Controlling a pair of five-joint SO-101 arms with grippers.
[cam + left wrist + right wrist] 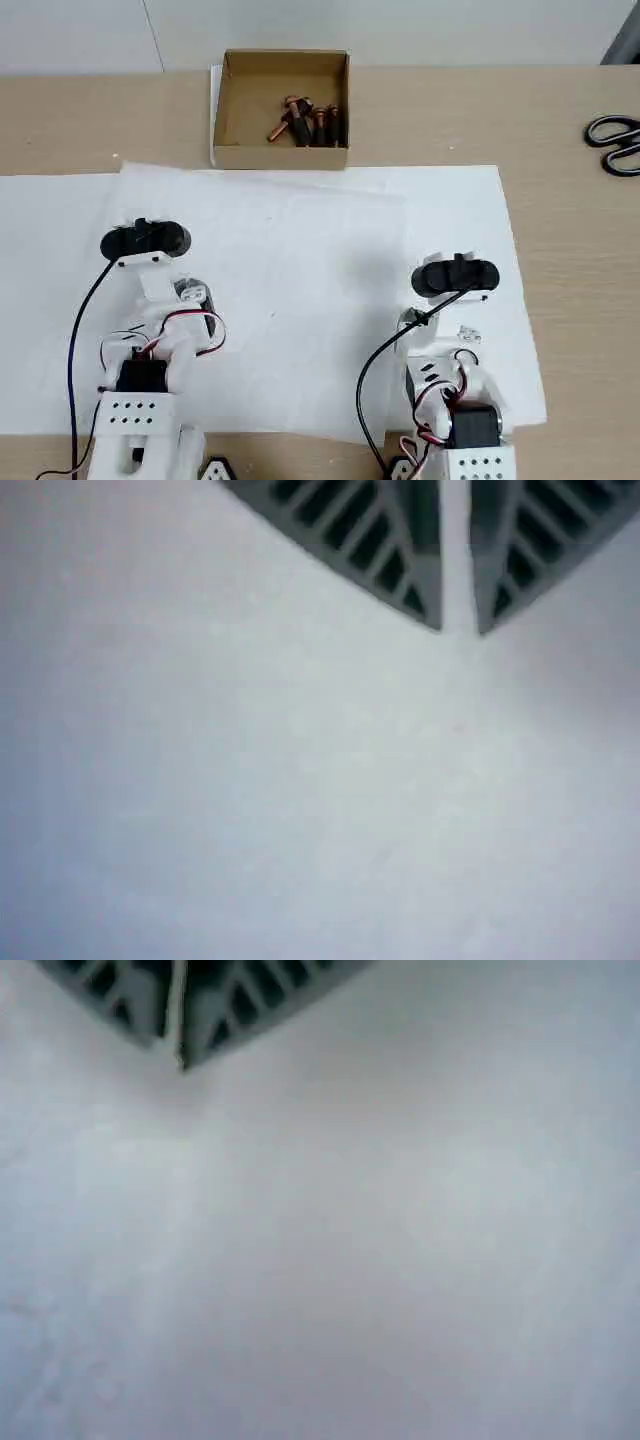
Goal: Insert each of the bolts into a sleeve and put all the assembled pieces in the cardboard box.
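The cardboard box (pixel 224 108) stands at the back of the table, with several copper-coloured bolt-and-sleeve pieces (pixel 310 123) lying together inside it. In the high view my left gripper (pixel 145 240) sits folded back low over the white paper, far in front of the box. My right gripper (pixel 456 276) is in the same pose on the other side. The left wrist view has my left gripper (pixel 458 628) shut, with bare paper under its tips. In the right wrist view my right gripper (pixel 181 1060) is shut too, holding nothing.
A large white paper sheet (pixel 300 300) covers the table in front of the box. A pair of black scissors (pixel 615 143) lies at the far right edge on the wooden tabletop. Cables hang beside both arm bases.
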